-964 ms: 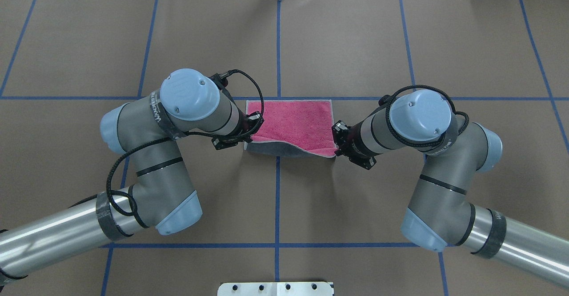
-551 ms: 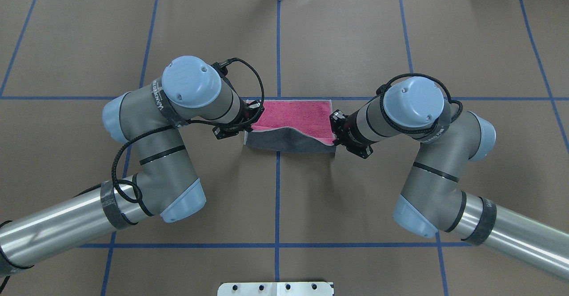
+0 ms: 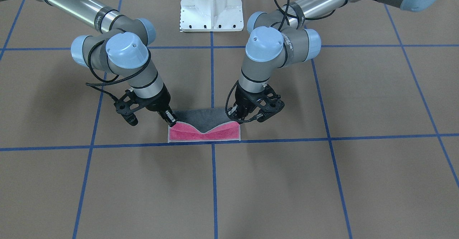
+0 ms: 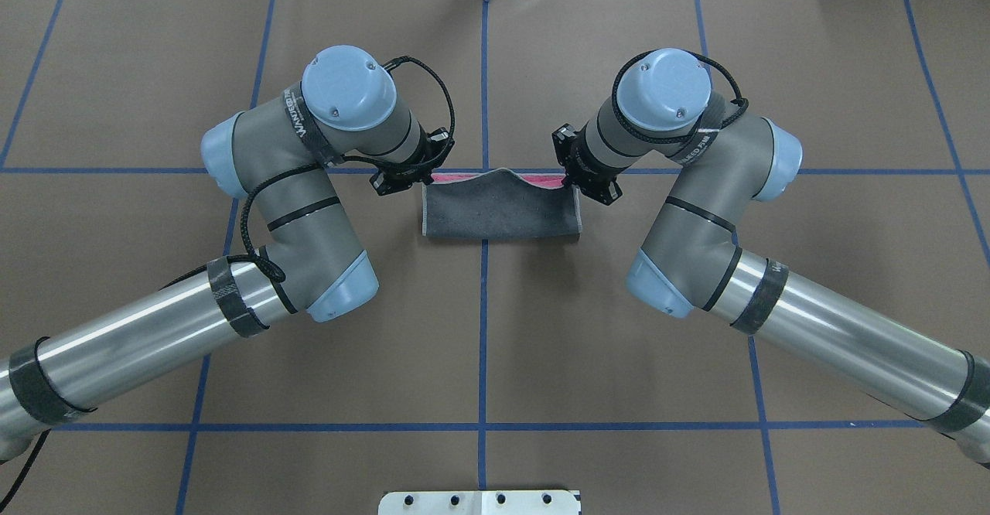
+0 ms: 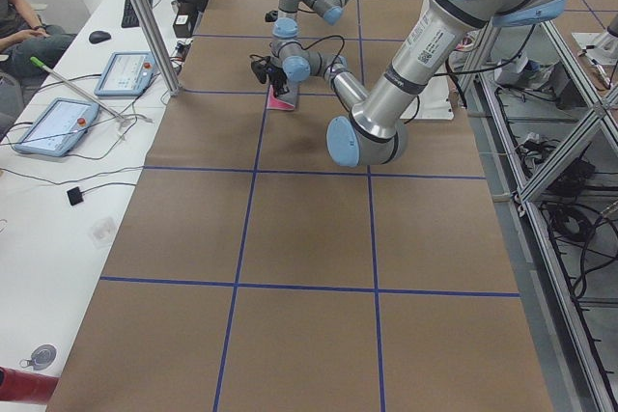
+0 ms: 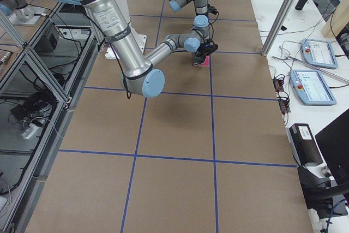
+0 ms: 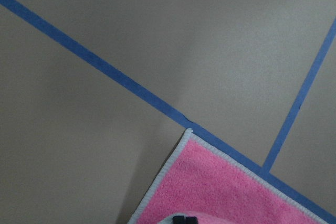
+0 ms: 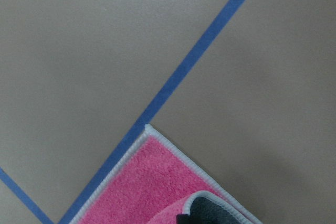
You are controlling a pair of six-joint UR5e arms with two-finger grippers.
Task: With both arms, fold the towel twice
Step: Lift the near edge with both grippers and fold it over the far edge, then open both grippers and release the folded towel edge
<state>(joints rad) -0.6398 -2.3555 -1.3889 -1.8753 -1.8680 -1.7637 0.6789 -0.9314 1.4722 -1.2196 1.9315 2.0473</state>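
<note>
Evidently the first fold is nearly closed: the left arm (image 4: 298, 190) and right arm (image 4: 700, 182) each have jaws pinched shut on a corner of the towel (image 4: 499, 209), low over its far edge. Next, the corners want lowering flush onto that edge, then release — evenly, as the middle sags. On the worktop (image 4: 495, 345) by a blue tape line (image 4: 155, 170), the towel shows dark grey uppermost, a pink strip beyond.

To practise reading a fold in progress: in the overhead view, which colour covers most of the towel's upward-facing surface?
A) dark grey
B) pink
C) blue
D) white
A: the towel shows dark grey on top, with only a thin pink strip along its far edge, between the left end effector and the right end effector.
</note>
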